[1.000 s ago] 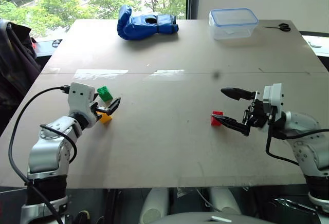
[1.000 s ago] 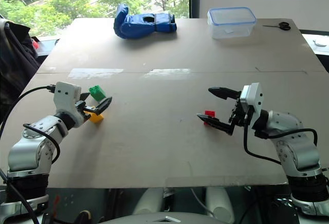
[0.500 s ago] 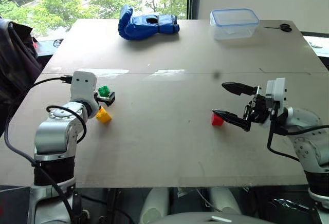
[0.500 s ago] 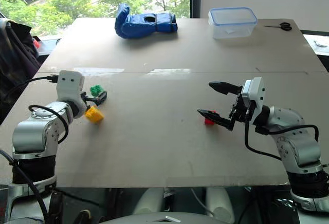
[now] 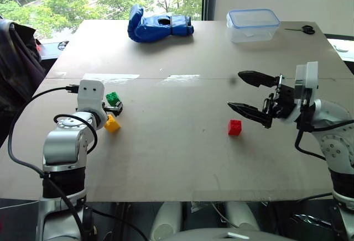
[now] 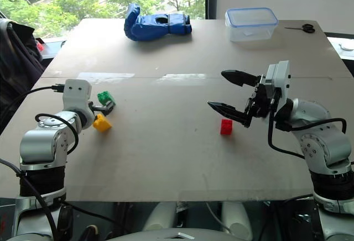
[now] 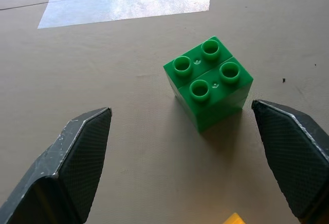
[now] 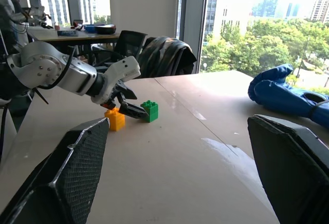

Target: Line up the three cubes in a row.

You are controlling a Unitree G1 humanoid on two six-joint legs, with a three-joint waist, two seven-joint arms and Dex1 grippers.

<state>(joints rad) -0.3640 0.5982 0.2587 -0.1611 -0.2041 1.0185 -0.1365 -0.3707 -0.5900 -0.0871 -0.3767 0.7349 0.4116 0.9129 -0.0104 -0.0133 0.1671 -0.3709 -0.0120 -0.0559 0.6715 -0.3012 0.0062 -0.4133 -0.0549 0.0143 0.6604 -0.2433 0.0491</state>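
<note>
left gripper (image 7: 182, 167): fingers apart, empty, framing green cube (image 7: 208, 82) for a likely pinch
yellow cube (image 5: 112, 123): just beside green
right gripper (image 5: 248, 93): apart, empty, above table (image 5: 166, 152)
red cube (image 5: 235, 127): alone, well apart, unaligned

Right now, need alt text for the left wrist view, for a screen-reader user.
A green cube with four round studs on top sits upright on a brown table, ahead of the open left gripper, whose two black fingers stand wide apart, not touching it. A corner of a yellow cube shows near the gripper, and a bright patch of light lies on the table beyond.
</note>
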